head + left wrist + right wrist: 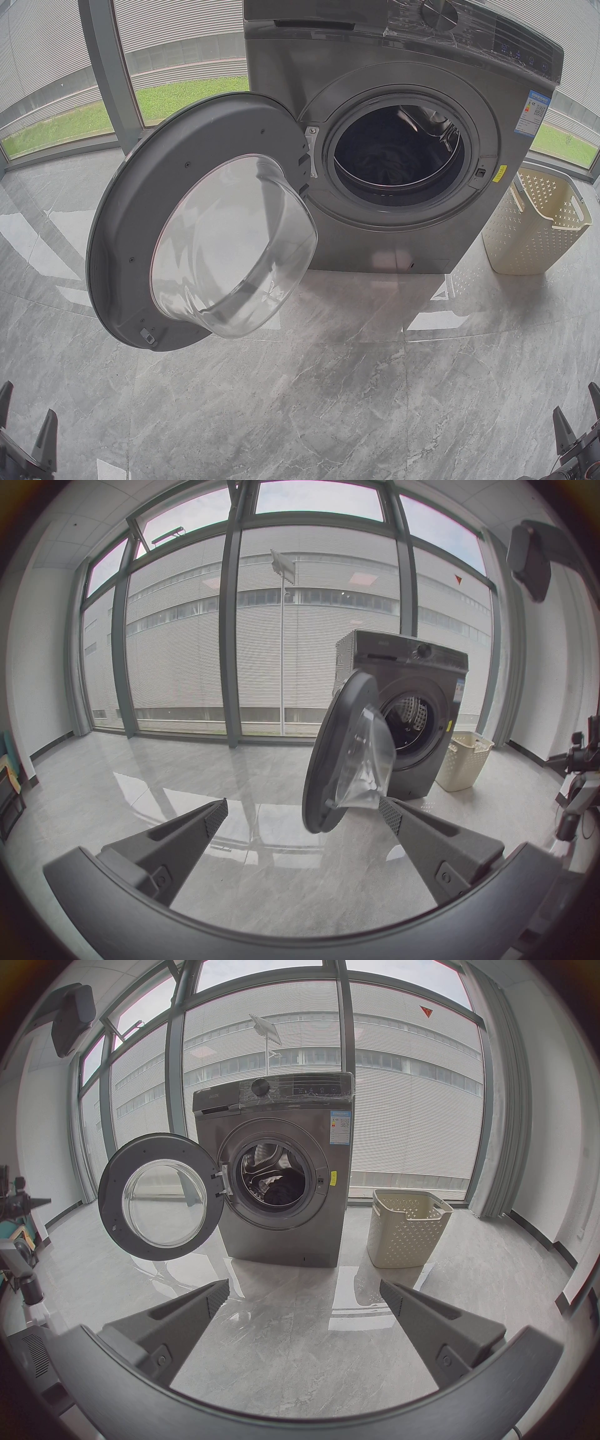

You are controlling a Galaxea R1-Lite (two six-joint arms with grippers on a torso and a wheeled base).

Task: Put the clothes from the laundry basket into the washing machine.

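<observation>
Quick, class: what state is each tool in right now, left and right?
Left tool: open, holding nothing.
Right tool: open, holding nothing.

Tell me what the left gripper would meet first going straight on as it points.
Most likely the open door of the washing machine, dead ahead of the left gripper; nothing stands between, though depth is unclear.

No text can be read.

Washer (375, 247): a blue-and-white label (532, 114) with a square code sits at the upper right corner of the front, its print too small to make out. A yellow sticker (499, 173) sits just right of the door opening and is illegible. The symbols on the panel (522, 53) along the top right edge are also illegible.

Window (406, 1085): one red triangle mark (427, 1011) near the top.
</observation>
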